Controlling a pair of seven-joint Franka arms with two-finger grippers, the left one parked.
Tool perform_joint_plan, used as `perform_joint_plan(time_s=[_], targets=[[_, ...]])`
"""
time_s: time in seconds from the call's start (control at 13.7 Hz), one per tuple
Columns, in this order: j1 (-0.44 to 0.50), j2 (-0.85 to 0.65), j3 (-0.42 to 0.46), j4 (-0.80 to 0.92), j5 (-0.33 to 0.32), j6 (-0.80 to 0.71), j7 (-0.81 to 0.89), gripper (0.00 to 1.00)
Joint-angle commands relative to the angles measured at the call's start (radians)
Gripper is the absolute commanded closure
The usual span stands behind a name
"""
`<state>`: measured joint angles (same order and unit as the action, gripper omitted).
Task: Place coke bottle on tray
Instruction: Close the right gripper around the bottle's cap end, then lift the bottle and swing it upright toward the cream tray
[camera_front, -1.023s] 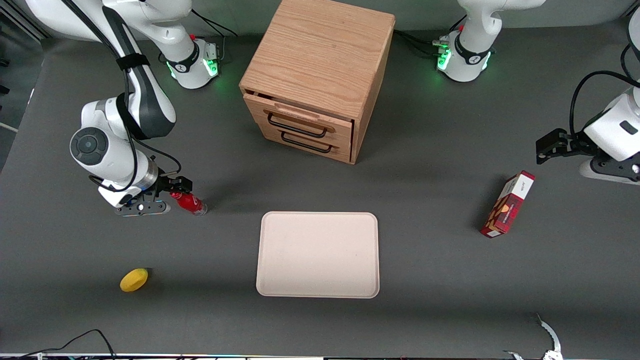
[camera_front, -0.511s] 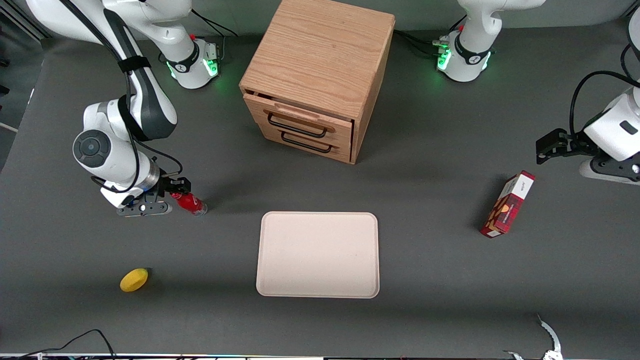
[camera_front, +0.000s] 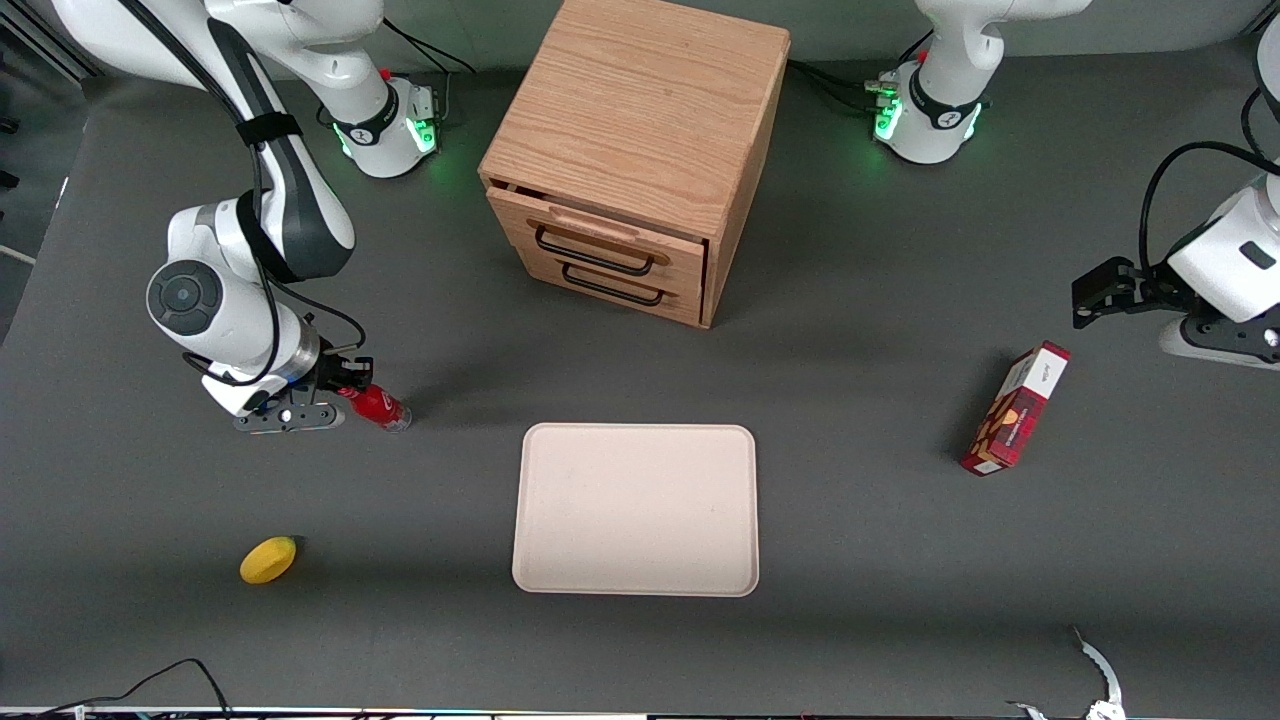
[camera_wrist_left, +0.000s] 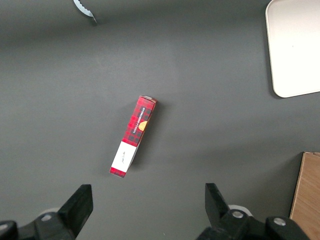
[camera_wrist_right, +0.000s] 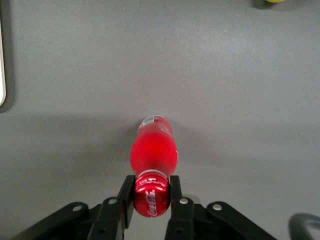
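Observation:
The coke bottle (camera_front: 380, 406) is a tiny red bottle with a red cap and a clear base. It stands upright on the dark table toward the working arm's end, with its base on the table. My gripper (camera_front: 350, 390) is shut on its cap. In the right wrist view the two black fingers (camera_wrist_right: 126, 195) press both sides of the red cap, and the bottle (camera_wrist_right: 153, 152) hangs down to the table from the gripper (camera_wrist_right: 151, 192). The pale pinkish-cream tray (camera_front: 636, 510) lies flat beside the bottle, nearer the front camera. Its edge shows in the right wrist view (camera_wrist_right: 2, 80).
A wooden two-drawer cabinet (camera_front: 636, 150) stands farther from the front camera than the tray. A yellow lemon (camera_front: 268, 559) lies nearer the camera than the bottle. A red and white carton (camera_front: 1015, 408) lies toward the parked arm's end, also in the left wrist view (camera_wrist_left: 133, 135).
The gripper has closed on the bottle's cap. The bottle has stayed in place, its base still on the table.

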<state>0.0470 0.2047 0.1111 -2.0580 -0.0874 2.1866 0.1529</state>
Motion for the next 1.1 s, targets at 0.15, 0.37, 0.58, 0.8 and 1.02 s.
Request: perform_joint_plan(time_s=[0.15,0.37,0.58,0.8,1.02], targets=[[0.002,-0.019,0.002,-0.007,-0.02,0.018,0.013,1.0],[0.001,-0.056,0.005,0.039,-0.02,-0.091,0.001,1.0],[-0.007,-0.112,0.007,0.11,-0.011,-0.22,-0.012,1.0],[-0.007,-0.148,0.007,0.211,0.003,-0.378,-0.015,1.0],[-0.004,-0.153,0.005,0.336,0.005,-0.519,-0.015,1.0]])
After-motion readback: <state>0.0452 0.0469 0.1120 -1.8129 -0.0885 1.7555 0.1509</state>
